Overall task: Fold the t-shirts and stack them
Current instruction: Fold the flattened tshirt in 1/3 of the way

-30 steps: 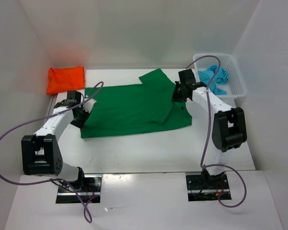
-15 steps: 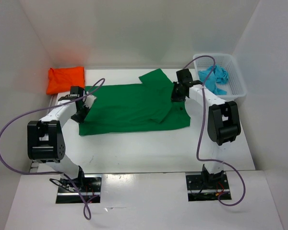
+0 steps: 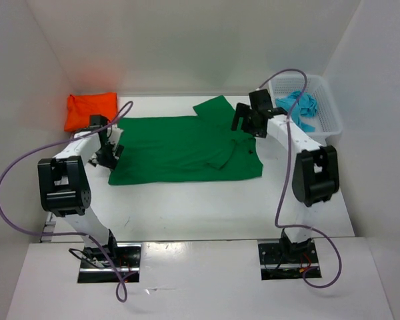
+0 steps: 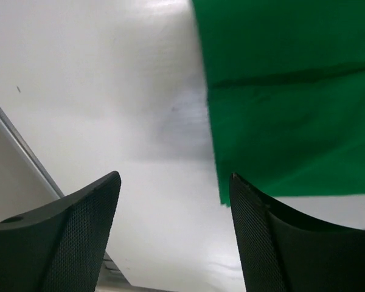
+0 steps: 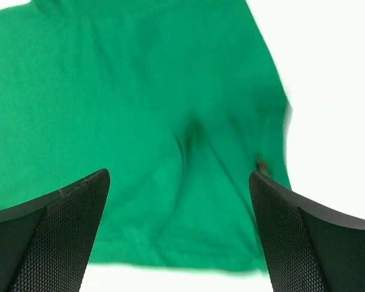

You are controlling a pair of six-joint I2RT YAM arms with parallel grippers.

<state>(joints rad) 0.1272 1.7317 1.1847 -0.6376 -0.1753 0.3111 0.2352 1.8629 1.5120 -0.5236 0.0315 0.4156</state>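
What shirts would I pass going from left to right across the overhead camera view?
orange t-shirt → green t-shirt → turquoise t-shirt, which lies in the white mesh basket

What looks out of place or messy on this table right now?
The green shirt lies mostly flat, but its right end is rumpled: one sleeve folded over the body, the other sticking out toward the back. The turquoise shirt sits crumpled in the basket, while the orange shirt is neatly folded.
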